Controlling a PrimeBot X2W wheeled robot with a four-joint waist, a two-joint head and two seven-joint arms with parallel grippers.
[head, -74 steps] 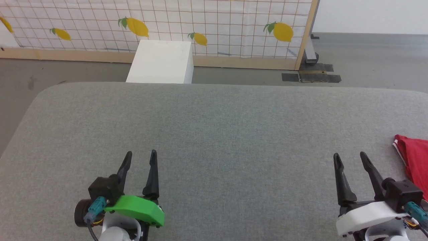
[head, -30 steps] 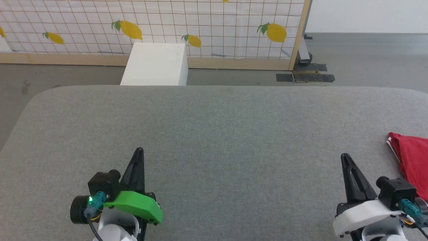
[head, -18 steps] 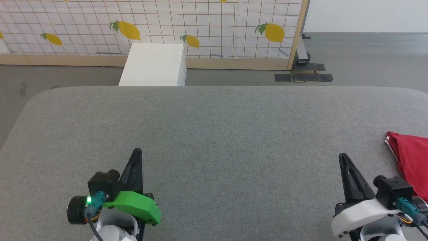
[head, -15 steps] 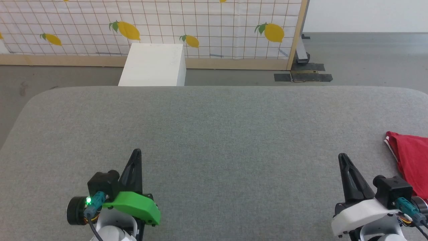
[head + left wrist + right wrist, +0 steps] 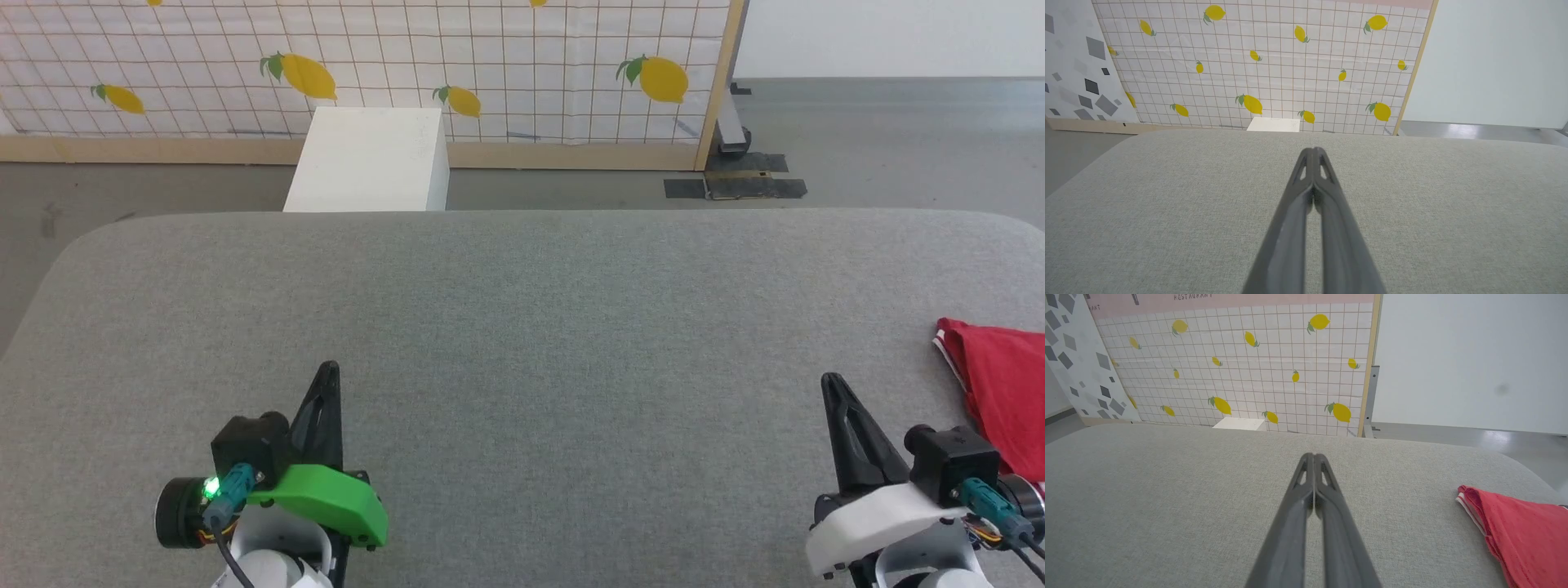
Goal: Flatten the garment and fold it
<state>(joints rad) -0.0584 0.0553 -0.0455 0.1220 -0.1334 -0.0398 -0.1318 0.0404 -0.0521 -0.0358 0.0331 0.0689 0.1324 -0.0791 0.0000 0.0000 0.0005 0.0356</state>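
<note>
The garment (image 5: 1008, 388), red cloth with a thin red-and-white striped edge, lies on the grey padded table at the far right, cut off by the frame; it also lies at the lower right of the right wrist view (image 5: 1523, 533). My right gripper (image 5: 831, 380) is shut and empty just left of the cloth, not touching it, fingers pressed together (image 5: 1312, 457). My left gripper (image 5: 328, 369) is shut and empty at the table's near left, fingers closed (image 5: 1312, 151). No print shows on the visible cloth.
The grey table (image 5: 522, 327) spreads wide between and beyond the grippers, with rounded far corners. Behind it stand a white box (image 5: 371, 159) on the floor and a lemon-patterned tiled panel (image 5: 490, 57) with a wooden frame.
Both grippers went from open to shut early on and have stayed shut since. The head camera has drifted slightly, shifting the whole picture left.
</note>
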